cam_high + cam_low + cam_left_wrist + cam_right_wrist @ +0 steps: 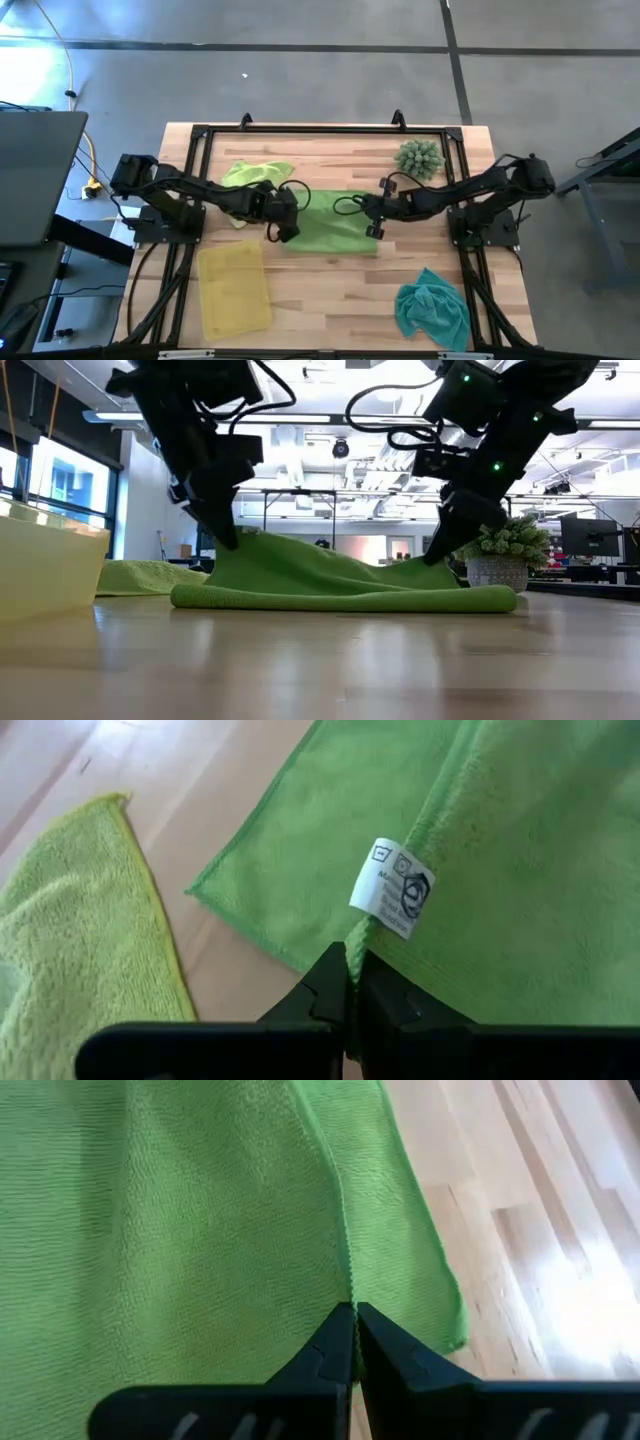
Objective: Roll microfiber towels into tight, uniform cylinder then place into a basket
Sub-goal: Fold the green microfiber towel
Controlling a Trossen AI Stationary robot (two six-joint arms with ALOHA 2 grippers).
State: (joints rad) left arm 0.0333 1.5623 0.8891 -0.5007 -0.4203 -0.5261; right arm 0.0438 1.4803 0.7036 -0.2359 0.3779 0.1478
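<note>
Early in the task: 0 of 3 towels are rolled, and the yellow basket (pixel 236 288) sits empty. Beyond the basket, mid-surface, the left pincer (pixel 352 988) and right pincer (pixel 354 1342) each pinch an edge of a lime green towel (pixel 335 228). A second lime towel (pixel 252 176) lies farther back; the teal towel (pixel 432 310) lies at the front right.

A grey concrete floor (pixel 330 60) is seen around the wooden table (pixel 330 290). Bright windows (pixel 60 485) are seen at the left, ceiling lights (pixel 330 420) above.
</note>
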